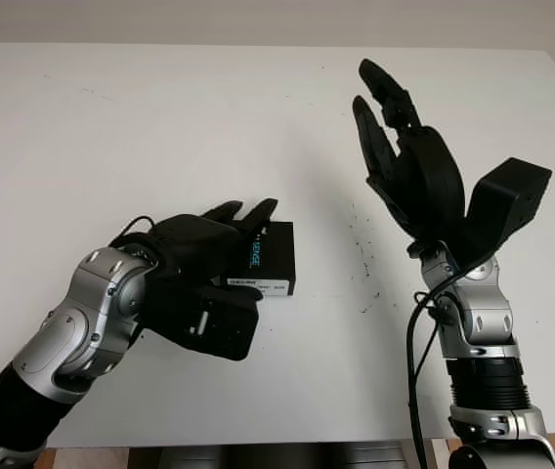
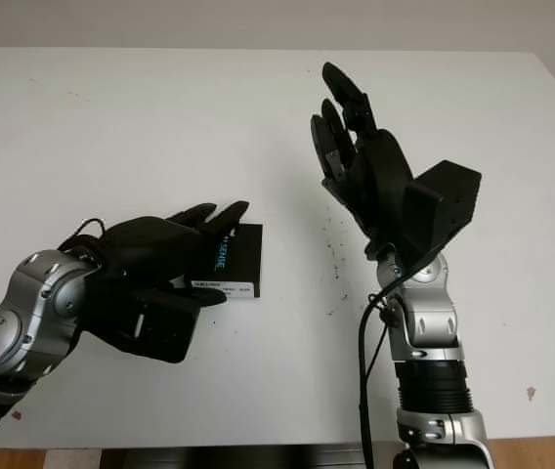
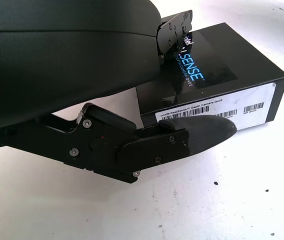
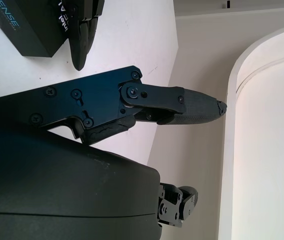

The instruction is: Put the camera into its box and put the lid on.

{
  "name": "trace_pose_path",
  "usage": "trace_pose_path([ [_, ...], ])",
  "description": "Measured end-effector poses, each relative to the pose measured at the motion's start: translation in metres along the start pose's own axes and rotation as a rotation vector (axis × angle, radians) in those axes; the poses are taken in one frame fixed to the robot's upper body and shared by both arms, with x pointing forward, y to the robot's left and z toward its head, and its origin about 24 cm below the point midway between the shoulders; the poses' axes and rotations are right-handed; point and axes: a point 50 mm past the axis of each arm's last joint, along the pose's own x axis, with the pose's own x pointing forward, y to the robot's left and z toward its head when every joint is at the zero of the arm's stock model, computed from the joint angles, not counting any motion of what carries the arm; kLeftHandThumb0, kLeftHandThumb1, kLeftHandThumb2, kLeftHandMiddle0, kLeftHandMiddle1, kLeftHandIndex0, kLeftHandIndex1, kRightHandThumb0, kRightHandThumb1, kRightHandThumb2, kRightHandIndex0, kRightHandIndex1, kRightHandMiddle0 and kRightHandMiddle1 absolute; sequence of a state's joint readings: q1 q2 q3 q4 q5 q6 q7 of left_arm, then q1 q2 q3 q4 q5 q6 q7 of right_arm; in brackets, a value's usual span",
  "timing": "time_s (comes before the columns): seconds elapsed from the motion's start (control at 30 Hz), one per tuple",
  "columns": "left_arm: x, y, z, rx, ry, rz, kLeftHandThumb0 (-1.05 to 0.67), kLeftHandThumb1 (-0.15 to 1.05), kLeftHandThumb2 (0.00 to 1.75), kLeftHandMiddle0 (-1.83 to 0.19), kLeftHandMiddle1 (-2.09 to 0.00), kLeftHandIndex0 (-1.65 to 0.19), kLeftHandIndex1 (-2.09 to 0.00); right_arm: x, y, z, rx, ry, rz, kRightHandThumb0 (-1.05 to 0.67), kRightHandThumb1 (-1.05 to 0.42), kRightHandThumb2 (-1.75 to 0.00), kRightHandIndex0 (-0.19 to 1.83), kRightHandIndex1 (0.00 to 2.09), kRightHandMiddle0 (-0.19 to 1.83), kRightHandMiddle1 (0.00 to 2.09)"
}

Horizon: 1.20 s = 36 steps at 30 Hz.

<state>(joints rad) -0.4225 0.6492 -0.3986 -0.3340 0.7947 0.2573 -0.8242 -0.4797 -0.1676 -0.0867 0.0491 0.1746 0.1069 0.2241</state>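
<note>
One black box [image 1: 270,256], lid on, lies flat on the white table [image 1: 160,117]. Left hand [image 1: 204,252] is open around it: two fingers over the top, thumb [image 3: 197,132] against the labelled side. Right hand [image 1: 405,156] raised well off to the box's far side, holding nothing. Dark specks [image 1: 365,264] between them.

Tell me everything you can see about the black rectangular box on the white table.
The black rectangular box looks like glossy cardboard, with blue "SENSE" lettering on top and a white barcode label on one long side. It is closed and lies flat on the white table. The left hand is open around it, fingers over the top, thumb against the label side.
</note>
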Motion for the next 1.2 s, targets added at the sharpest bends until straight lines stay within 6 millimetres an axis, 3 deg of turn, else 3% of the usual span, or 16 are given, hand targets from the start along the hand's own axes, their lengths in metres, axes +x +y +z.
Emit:
trace_pose_path([
  [0.4, -0.004, -0.005, -0.004, -0.093, -0.020, 0.008, -0.85, 1.05, 0.82, 0.19, 0.00, 0.19, 0.00, 0.000, 0.000, 0.002, -0.003, -0.008, -0.001, -0.68, -1.05, -0.46, -0.03, 0.06, -0.17, 0.40],
  [0.67, -0.007, -0.005, -0.007, -0.290, -0.055, 0.038, -0.82, 1.05, 0.76, 0.19, 0.00, 0.19, 0.00, -0.002, -0.001, 0.001, -0.003, -0.002, -0.001, -0.67, -1.05, -0.46, -0.04, 0.05, -0.17, 0.39],
  [1.2, -0.033, 0.016, -0.019, -0.477, -0.067, 0.250, -0.84, 1.05, 0.76, 0.19, 0.00, 0.19, 0.00, -0.002, -0.001, 0.002, -0.006, -0.004, 0.010, -0.69, -1.05, -0.46, -0.05, 0.05, -0.18, 0.40],
])
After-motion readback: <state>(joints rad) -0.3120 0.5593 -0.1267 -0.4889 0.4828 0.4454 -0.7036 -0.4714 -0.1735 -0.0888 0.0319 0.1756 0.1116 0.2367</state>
